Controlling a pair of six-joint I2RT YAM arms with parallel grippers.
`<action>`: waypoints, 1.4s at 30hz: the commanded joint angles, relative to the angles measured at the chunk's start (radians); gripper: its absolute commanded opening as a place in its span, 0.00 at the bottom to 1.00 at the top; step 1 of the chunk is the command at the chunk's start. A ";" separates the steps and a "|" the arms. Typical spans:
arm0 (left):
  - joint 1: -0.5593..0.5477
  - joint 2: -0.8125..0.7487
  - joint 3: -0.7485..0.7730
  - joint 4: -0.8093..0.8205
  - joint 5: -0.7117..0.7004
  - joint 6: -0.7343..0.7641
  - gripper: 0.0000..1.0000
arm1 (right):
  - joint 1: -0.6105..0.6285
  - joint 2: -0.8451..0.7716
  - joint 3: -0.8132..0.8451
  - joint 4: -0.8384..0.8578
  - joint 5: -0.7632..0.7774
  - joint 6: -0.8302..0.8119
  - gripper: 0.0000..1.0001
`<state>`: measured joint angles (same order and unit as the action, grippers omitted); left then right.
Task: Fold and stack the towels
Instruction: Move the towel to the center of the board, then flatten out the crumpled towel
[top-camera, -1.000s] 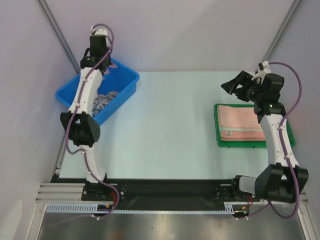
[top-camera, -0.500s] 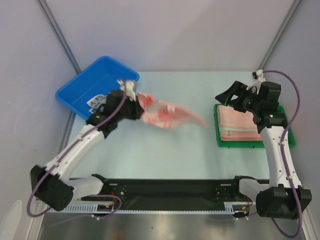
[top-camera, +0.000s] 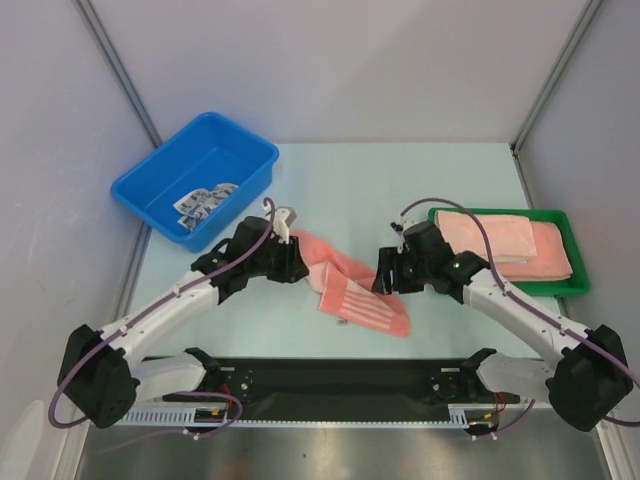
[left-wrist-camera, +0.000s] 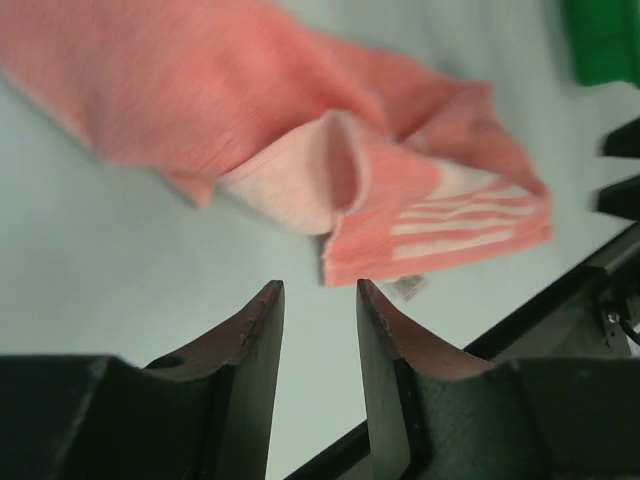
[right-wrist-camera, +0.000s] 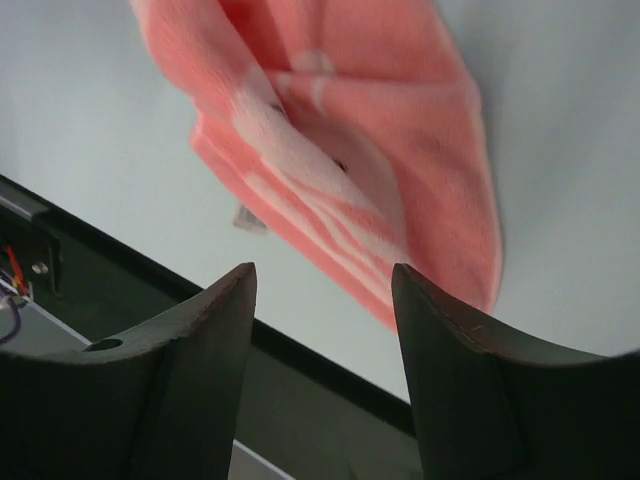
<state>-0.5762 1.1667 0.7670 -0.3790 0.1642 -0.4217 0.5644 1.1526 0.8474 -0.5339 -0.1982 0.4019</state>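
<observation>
- Left claw (left-wrist-camera: 318, 288): released, its two fingers a modest gap apart with only bare table (top-camera: 340, 190) showing between them. It grips nothing.
- The towel (top-camera: 335, 272) lies just beyond the left fingertips. Whether they brush its edge cannot be told.
- Right claw (right-wrist-camera: 322, 272): released too, fingers spread wider than the left pair, nothing between them. The same towel lies past its tips, and contact cannot be told.
- The towel is salmon-pink and lies rumpled and partly doubled over on the table's middle, between the two claws. Its near end bears white stripes (left-wrist-camera: 450, 225).
- A small pale tag (left-wrist-camera: 405, 288) pokes out from the striped end. Any writing on it is too blurred to read.
- Folded towels (top-camera: 510, 240), also pink, lie stacked in the green tray (top-camera: 560, 288) on the right, well apart from the loose one.
- A patterned cloth (top-camera: 205, 200), blue and white, lies in the blue bin (top-camera: 160, 175) at far left.
- No brand or lettering is legible anywhere.
</observation>
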 joint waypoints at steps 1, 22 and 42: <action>-0.091 -0.045 0.048 0.075 0.046 0.070 0.41 | 0.061 -0.054 -0.068 -0.017 0.121 0.124 0.61; -0.225 0.234 -0.210 0.423 -0.055 -0.094 0.45 | 0.107 -0.338 -0.415 -0.101 0.249 0.568 0.56; -0.225 0.366 -0.190 0.387 -0.083 -0.127 0.03 | 0.117 -0.314 -0.516 0.037 0.223 0.651 0.10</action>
<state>-0.7959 1.4929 0.5762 0.0948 0.0902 -0.5526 0.6754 0.8330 0.3248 -0.5308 0.0032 1.0550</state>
